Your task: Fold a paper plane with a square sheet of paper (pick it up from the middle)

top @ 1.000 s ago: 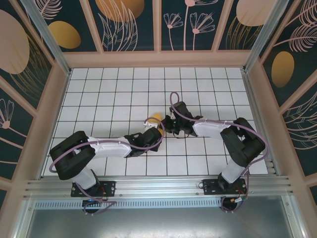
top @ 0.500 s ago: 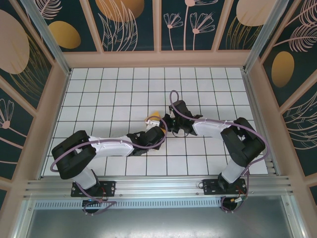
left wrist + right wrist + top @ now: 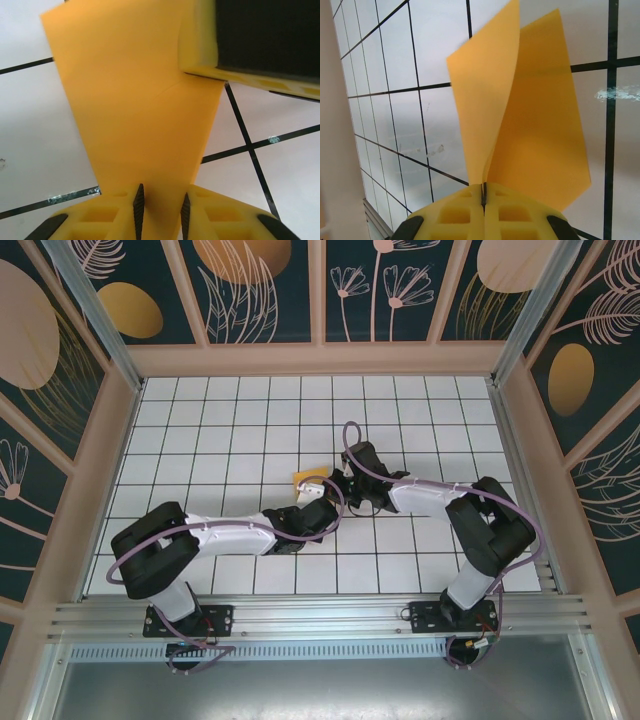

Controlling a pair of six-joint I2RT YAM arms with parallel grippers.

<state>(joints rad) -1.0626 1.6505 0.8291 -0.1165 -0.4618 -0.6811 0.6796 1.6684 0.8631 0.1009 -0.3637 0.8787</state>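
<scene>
Pinching sheet [image 3: 540, 125] in right claw [image 3: 484, 192]; left claw [image 3: 161, 205] straddling opposite edge.

White grid-tiled table [image 3: 200, 420], black lines. Dark teal wall panels [image 3: 400, 325] with orange ovals and pale plant prints, set in pale wooden frame [image 3: 316, 358]. Aluminium rail [image 3: 320, 615] along near edge. Even light.
</scene>
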